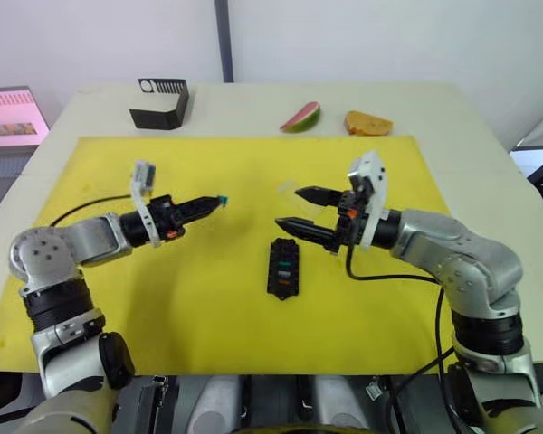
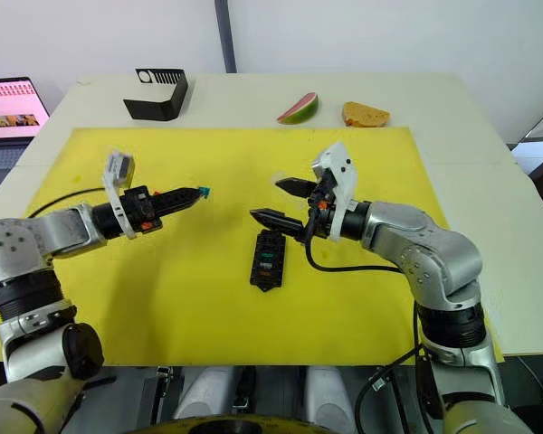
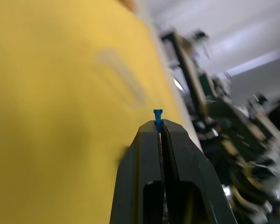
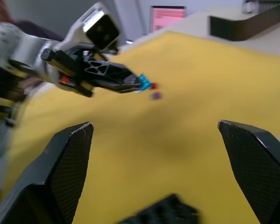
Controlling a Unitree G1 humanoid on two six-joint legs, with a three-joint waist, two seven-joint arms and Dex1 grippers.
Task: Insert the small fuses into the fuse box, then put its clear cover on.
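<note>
The left gripper (image 1: 219,202) is pinching a tiny teal fuse (image 1: 223,199) right at its fingertips, the two black fingers pressed together with the chip poking out past them, and it is hovering above the yellow mat (image 1: 109,298), off the surface. The fuse box (image 1: 282,266) is lying flat on the mat ahead of that fingertip, toward the robot's right and a little nearer its body, with open mat between the two. Its long side is running from the robot toward the far edge of the table, so the two rows of slots are lying crosswise to the way the left fingers are pointing; a few coloured chips are already sitting in it. The right gripper (image 1: 299,209) is hanging spread wide and empty, just beside the far end of the box, nearer to it than the left one is. From the right wrist, a red fuse (image 4: 153,86) and a purple fuse (image 4: 155,95) are showing on the mat beyond the left fingertips. The clear cover (image 3: 121,77) is lying as a pale outline on the yellow, away from the box. I judge the teal fuse needs to travel rightward and then down into a free slot.
</note>
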